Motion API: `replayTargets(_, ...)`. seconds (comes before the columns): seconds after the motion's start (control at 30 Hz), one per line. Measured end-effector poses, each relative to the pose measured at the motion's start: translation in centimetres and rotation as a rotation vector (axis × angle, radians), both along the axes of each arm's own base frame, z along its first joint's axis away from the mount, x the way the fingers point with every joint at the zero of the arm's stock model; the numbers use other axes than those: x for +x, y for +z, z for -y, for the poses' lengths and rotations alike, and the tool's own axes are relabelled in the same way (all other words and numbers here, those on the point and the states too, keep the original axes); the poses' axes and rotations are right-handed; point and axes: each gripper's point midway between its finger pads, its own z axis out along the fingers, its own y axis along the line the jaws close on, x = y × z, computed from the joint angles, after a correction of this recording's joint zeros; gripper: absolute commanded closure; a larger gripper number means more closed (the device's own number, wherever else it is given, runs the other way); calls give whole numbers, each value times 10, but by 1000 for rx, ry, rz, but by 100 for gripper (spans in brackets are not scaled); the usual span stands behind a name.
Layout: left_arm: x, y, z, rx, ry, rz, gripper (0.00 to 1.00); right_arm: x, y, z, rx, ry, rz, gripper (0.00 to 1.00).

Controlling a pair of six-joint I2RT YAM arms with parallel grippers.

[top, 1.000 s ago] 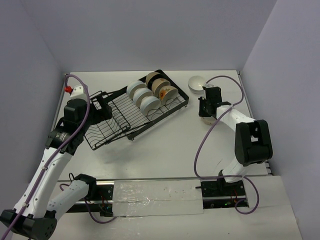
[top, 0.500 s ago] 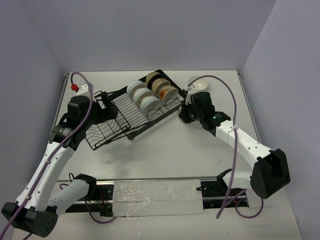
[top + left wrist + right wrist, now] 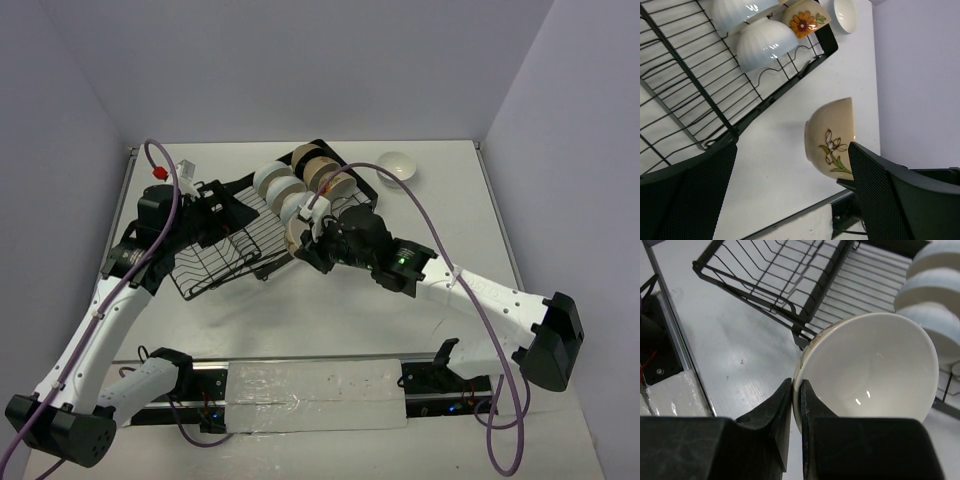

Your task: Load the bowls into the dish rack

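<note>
My right gripper is clamped on the rim of a cream bowl, one finger inside and one outside. The bowl hangs just ahead of the fingers, tipped on edge with its mouth toward my wrist camera. I hold it that way because the bowls already loaded stand on edge between the tines, so this one should slide in at the same tilt.

The dish rack lies directly beyond the gripper. Its near corner sits just behind the bowl and the loaded row is up to the gripper's right. I judge the bowl is at the rack's edge but not yet seated.

My left gripper is spread wide with nothing between its fingers. It hangs over the rack's empty section. It is well above the wire and isn't steadying the frame.

One white bowl sits on the counter, well behind the right gripper.
</note>
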Motion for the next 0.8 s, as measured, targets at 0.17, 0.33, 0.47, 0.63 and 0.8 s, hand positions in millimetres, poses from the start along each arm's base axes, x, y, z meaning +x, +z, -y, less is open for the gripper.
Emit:
replayTargets(0.17,-3,2,10,-57,-30,-23,1,0,11,-14,3,43,60,100)
replayTargets(0.33,-5,0,13,-79,-34,-45,1,8,20,-26,12,58,92,100)
replayTargets(0.47,-5,0,14,-80,-36,-45,1,12,25,-38,20,79,108,100)
replayTargets(0.63,-5,1,18,-95,-55,-38,1,13,26,-49,25,104,109,100)
replayTargets(0.8,-5,-3,18,-95,-59,-41,1,14,24,-56,22,120,103,100)
